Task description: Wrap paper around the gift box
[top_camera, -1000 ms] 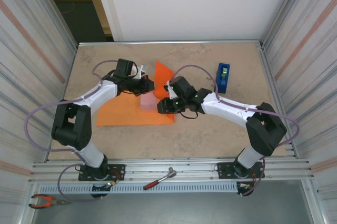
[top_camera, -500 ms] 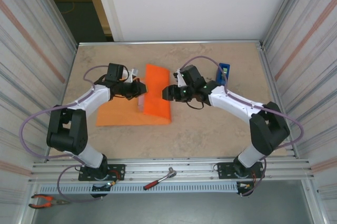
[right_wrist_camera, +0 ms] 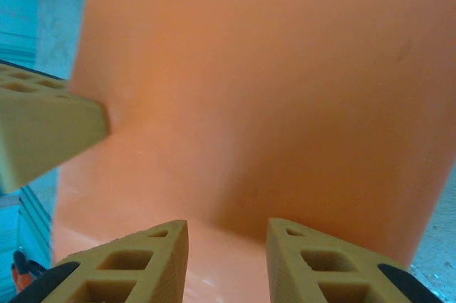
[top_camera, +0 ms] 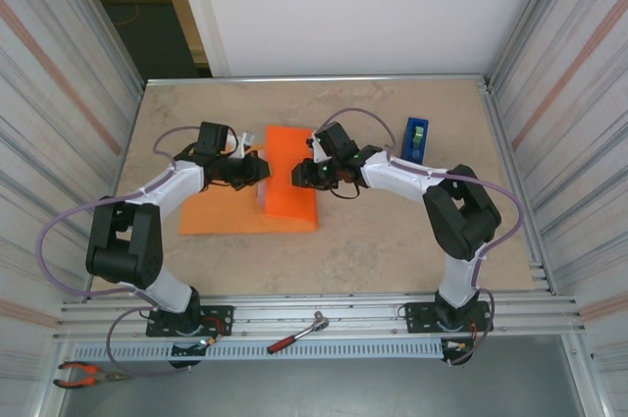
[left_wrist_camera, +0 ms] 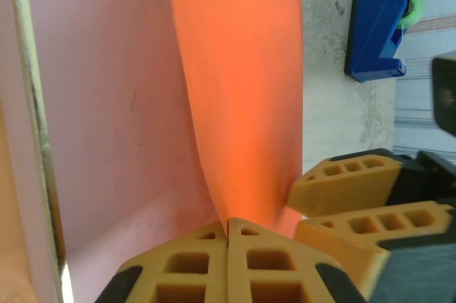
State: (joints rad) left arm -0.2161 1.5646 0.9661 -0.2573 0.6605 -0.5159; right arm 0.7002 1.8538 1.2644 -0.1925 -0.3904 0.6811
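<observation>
left gripper (left_wrist_camera: 228, 224) pinching paper (left_wrist_camera: 239, 89) | right gripper (right_wrist_camera: 226, 230) spread | beige table (top_camera: 392, 250), corrugated walls (top_camera: 59, 93)

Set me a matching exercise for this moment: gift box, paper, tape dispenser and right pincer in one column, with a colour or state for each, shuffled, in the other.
Things
1. gift box
2. paper
3. tape dispenser
4. right pincer

Colour or state
A. blue, standing apart on the right
B. jaws apart, over the orange sheet
C. pale pink, partly covered
D. orange, folded over the box

Pairs: 1-C, 2-D, 3-A, 4-B
</observation>
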